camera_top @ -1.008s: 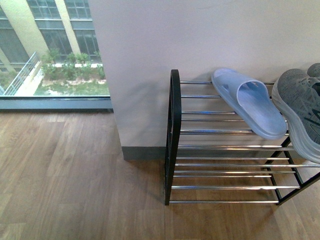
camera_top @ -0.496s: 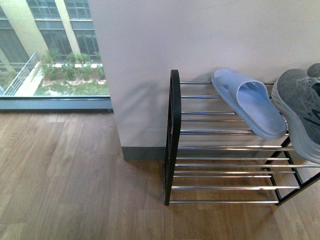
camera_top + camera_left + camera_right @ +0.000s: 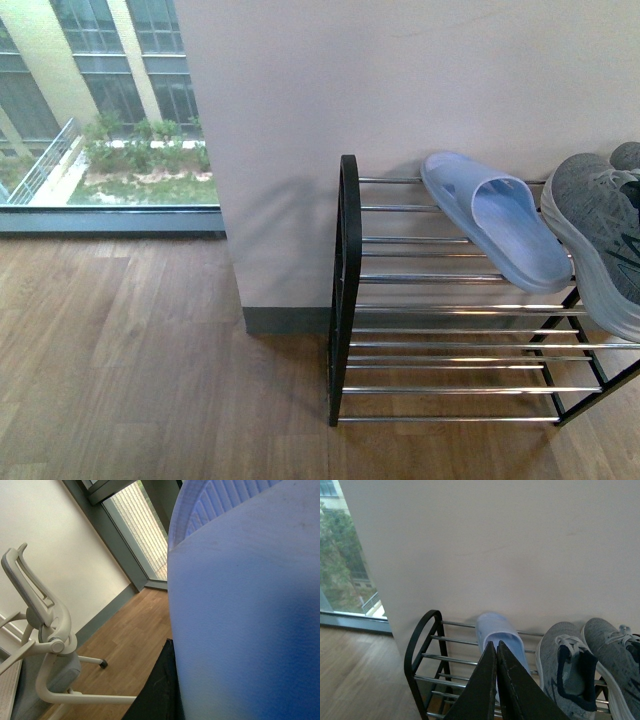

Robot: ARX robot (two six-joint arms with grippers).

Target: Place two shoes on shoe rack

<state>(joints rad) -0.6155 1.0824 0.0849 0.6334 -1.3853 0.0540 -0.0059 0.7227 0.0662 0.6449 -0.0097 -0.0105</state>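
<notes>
The shoe rack stands against the white wall. Two grey sneakers lie side by side on its top shelf at the right: one in full view, the other cut by the frame edge. A blue slipper lies beside them. In the right wrist view my right gripper is shut and empty, above and in front of the rack, the slipper and both sneakers. In the left wrist view a second blue slipper fills the right half of the frame, held against my left gripper's black finger.
The rack's lower shelves are bare chrome rods. A wooden floor spreads to the left, up to a floor-level window. A white office chair on castors shows in the left wrist view.
The front view has shifted a little, so the rack shows slightly lower in the frame. The slipper and sneakers on the rack have not moved.
</notes>
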